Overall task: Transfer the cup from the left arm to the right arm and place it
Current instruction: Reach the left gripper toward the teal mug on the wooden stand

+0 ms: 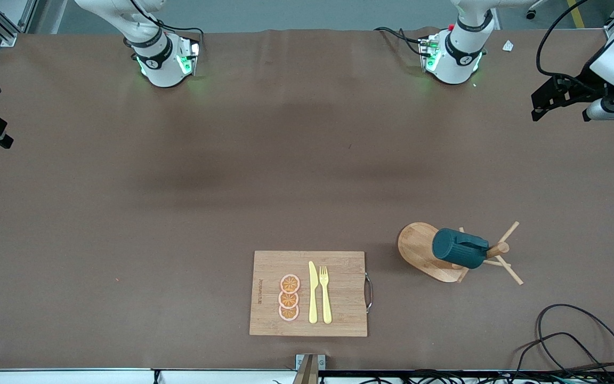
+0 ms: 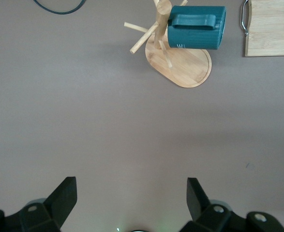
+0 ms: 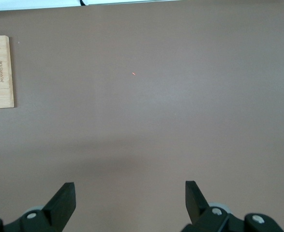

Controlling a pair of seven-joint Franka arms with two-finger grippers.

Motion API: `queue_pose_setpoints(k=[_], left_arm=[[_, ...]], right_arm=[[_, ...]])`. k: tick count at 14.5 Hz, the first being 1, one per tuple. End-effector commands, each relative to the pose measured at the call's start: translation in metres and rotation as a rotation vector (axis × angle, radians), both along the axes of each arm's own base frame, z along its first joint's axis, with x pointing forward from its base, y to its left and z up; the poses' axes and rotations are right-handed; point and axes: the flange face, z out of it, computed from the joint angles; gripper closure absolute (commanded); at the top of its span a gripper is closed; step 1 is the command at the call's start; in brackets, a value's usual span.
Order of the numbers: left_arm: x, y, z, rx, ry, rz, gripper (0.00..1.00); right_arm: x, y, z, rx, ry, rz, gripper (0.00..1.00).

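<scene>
While no contact has yet been made, the cup (image 1: 459,248) is seen in the lower right of the front view, hung sideways with its mouth over a peg of the wooden stand (image 1: 428,255), so that its body juts out over the stand's oval base; it was presumably left there to be lifted off by the handle side. The same cup (image 2: 196,27) is caught at the top of the left wrist view, well apart from the left gripper (image 2: 132,203), whose fingers are spread wide and hold nothing. The right gripper (image 3: 130,203) is likewise released and empty, held over bare table (image 3: 180,121), where it is judged to be waiting for the handover. A cutting board (image 1: 308,293) with a knife (image 1: 313,292), a fork (image 1: 325,294) and orange slices (image 1: 289,297) lies at lower centre, beside the stand; it may be the place meant for the cup.
</scene>
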Motion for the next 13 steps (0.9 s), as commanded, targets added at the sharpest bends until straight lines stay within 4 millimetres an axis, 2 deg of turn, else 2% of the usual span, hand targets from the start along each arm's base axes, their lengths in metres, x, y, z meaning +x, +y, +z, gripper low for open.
queue_pose_setpoints(k=[1, 3, 4, 6, 10, 13], left_arm=[[-0.001, 0.003, 0.007, 0.010, -0.001, -0.010, 0.00], [0.002, 0.006, 0.010, 0.004, -0.008, 0.014, 0.00], [0.007, 0.015, 0.015, 0.007, -0.020, 0.021, 0.00], [0.026, 0.029, 0.009, 0.000, -0.021, 0.041, 0.00], [0.060, 0.026, -0.023, -0.028, -0.050, 0.112, 0.00], [0.091, 0.021, -0.056, -0.105, -0.066, 0.392, 0.00]], right_arm=[[-0.007, -0.001, 0.007, -0.011, -0.014, 0.012, 0.00], [-0.007, -0.001, 0.007, -0.011, -0.013, 0.014, 0.00], [-0.007, -0.002, 0.007, -0.011, -0.013, 0.011, 0.00], [-0.007, -0.001, 0.007, -0.011, -0.013, 0.012, 0.00], [-0.007, -0.002, 0.007, -0.011, -0.013, 0.012, 0.00], [-0.007, -0.001, 0.007, -0.011, -0.013, 0.014, 0.00]])
